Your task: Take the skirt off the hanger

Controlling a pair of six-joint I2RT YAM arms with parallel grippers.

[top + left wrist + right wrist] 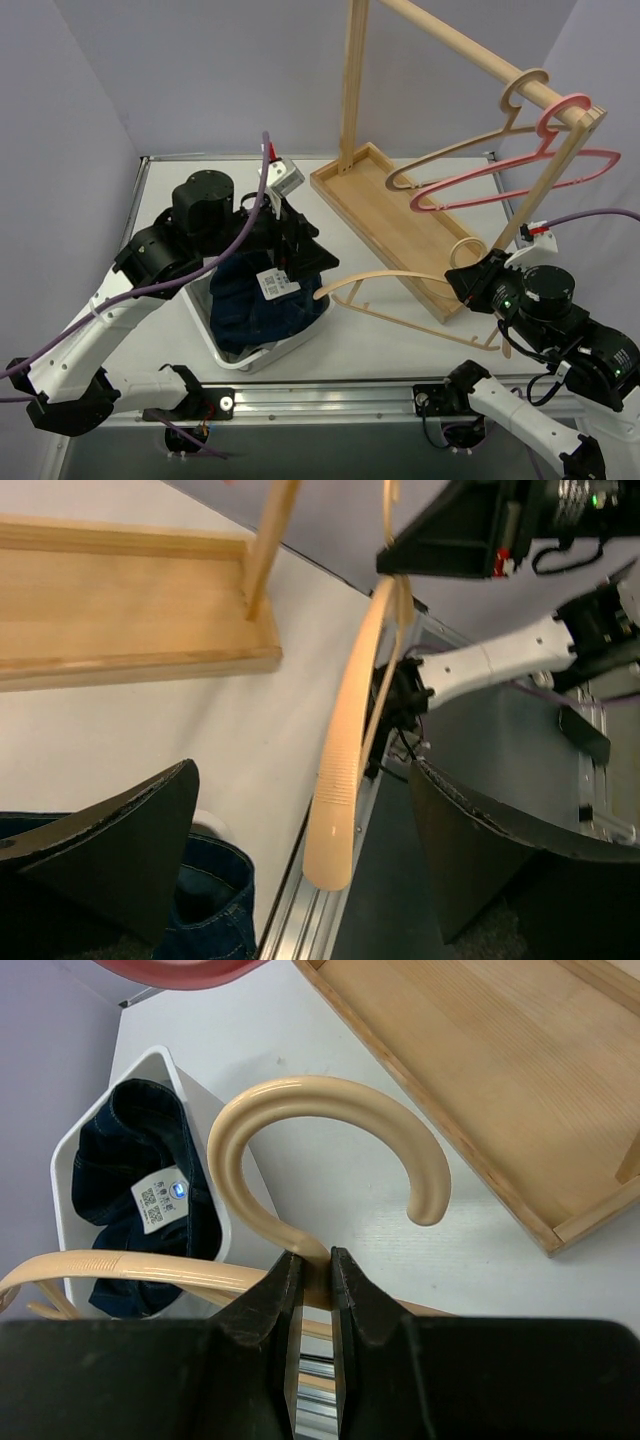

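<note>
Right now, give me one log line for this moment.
skirt: in bin, off hanger | left gripper: open over bin | right gripper: shut on hanger neck | hanger: bare

This is a robotics lab test cell, not a lived-in room. A white table (400, 352) sits boxed in by plain pale-lilac panel walls (200, 80). An aluminium rail (330, 405) along its near edge carries the left arm (110, 310) and the right arm (570, 330), with purple cables (266, 170) running loose over them. The props look staged. A bare wooden garment rack (352, 90) carries spare hangers (500, 175), and a white bin (215, 343) holds a denim skirt (245, 305) bearing a QR-code tag (277, 283).
</note>
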